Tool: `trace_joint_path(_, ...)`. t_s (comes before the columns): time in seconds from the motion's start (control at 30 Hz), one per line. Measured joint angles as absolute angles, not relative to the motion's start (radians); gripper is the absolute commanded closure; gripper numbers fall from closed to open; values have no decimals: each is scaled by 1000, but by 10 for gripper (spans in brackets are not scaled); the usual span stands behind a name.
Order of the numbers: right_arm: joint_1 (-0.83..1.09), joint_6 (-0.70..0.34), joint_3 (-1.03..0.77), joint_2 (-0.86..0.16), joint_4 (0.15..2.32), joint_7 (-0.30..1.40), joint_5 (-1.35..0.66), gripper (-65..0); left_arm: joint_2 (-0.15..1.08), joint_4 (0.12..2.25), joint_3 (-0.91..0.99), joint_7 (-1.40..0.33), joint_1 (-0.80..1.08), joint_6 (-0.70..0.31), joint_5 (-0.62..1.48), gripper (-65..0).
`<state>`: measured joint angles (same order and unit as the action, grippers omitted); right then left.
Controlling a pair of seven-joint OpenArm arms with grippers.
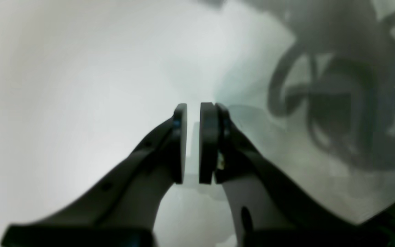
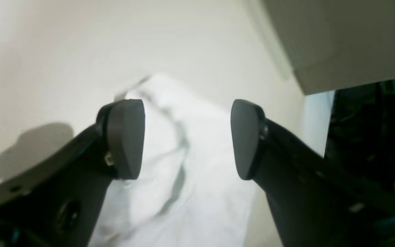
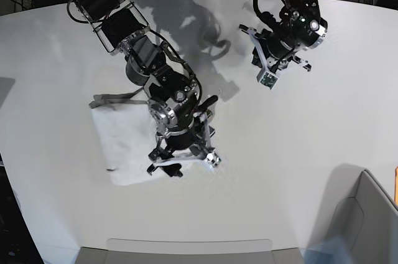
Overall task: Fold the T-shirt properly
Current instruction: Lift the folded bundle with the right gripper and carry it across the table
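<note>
The white T-shirt [image 3: 121, 146] lies folded into a rough rectangle at the left middle of the table, with a strip of fabric sticking out at its upper left corner. My right gripper [image 3: 186, 164] hangs over the shirt's lower right corner. In the right wrist view this gripper [image 2: 188, 137] is open, and wrinkled T-shirt fabric [image 2: 197, 178] lies below the gap, not pinched. My left gripper [image 3: 264, 68] is far off at the upper right, above bare table. In the left wrist view its pads [image 1: 193, 113] stand nearly together with a thin slit and nothing between them.
A grey bin [image 3: 367, 214] stands at the lower right corner; it shows as a grey box [image 2: 338, 41] in the right wrist view. A pale tray edge [image 3: 186, 248] runs along the front. Cable shadows [image 1: 338, 96] fall on the tabletop [image 3: 298, 152].
</note>
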<state>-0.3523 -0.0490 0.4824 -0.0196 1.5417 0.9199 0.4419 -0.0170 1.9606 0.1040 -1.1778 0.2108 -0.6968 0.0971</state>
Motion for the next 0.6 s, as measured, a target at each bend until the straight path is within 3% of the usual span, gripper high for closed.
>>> trace_joint_path(0.07, -353, -49, 369, -19, 1560, 915, 442, -339, -17, 1962, 105, -1176, 165, -697, 98, -52)
trace_joint_path(0.17, -363, -43, 231, -102, 1559, 927, 442, -224, -17, 1963, 99, -1179, 78, -697, 97, 0)
trace_joint_path(0.33, -341, -43, 24, -187, 1564, 937, 210, -11, -53, 1956, 39, -1171, -73, -696, 81, 0)
trace_joint_path(0.6, -188, -96, -234, -309, 1542, 945, -138, 0, -97, 1690, -272, -954, -227, -707, 98, 0)
